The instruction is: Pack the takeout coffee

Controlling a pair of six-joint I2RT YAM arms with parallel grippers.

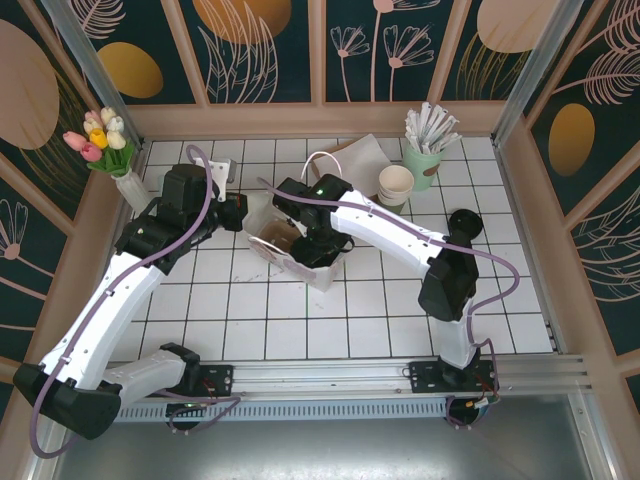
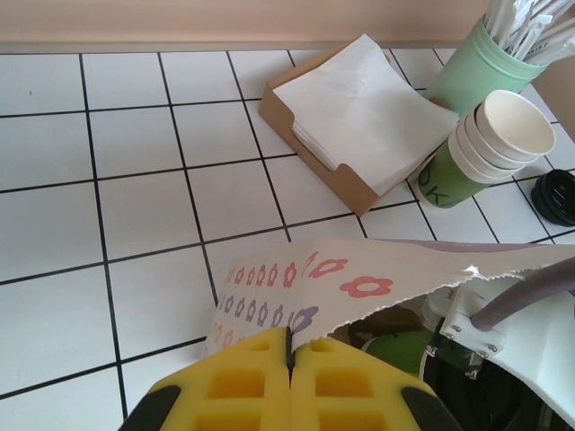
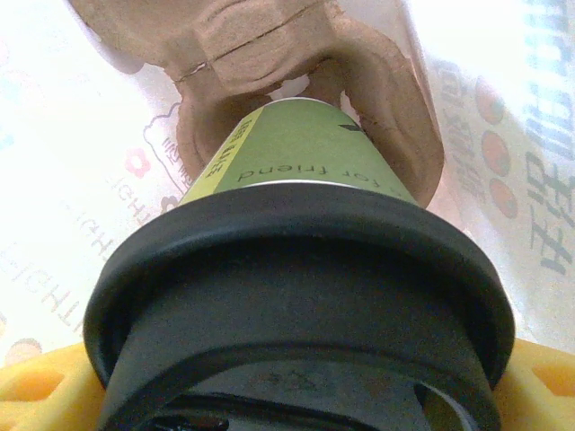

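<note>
paper bag (image 2: 359, 269) hides takeout coffee (image 3: 296, 162)

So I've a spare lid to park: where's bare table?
Bare tiles lie between the paper bag and the near rail, and left of the napkin box. Crowded: the back right corner, with cup stack, stick holder and black lid.
</note>
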